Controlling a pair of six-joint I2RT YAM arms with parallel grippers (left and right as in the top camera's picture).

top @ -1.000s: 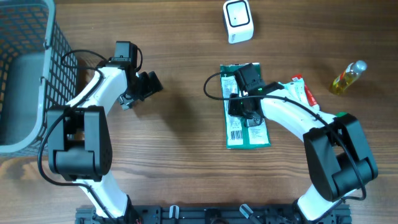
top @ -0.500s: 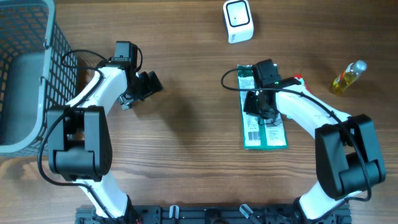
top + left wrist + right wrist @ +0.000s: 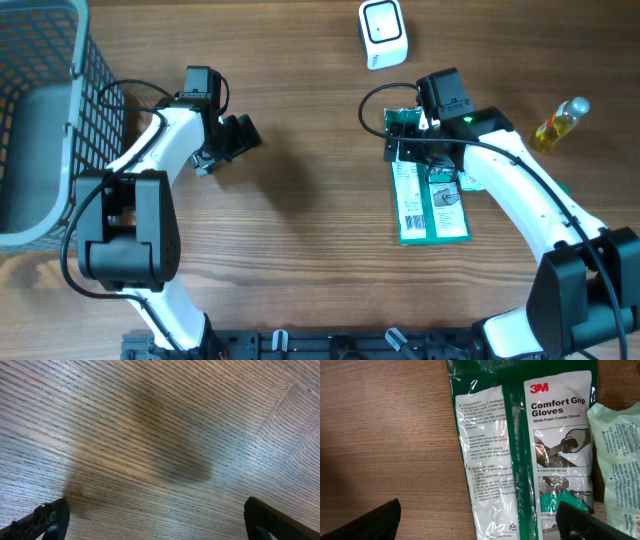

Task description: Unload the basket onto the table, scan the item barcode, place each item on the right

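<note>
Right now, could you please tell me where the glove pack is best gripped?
Probably at its upper end, from straight above. The glove pack lies flat and thin on the table, so a side approach would not get under it. The open right end effector hangs over that end; closing across the narrow width should bunch the film. A pale packet crowds its right edge.
</note>
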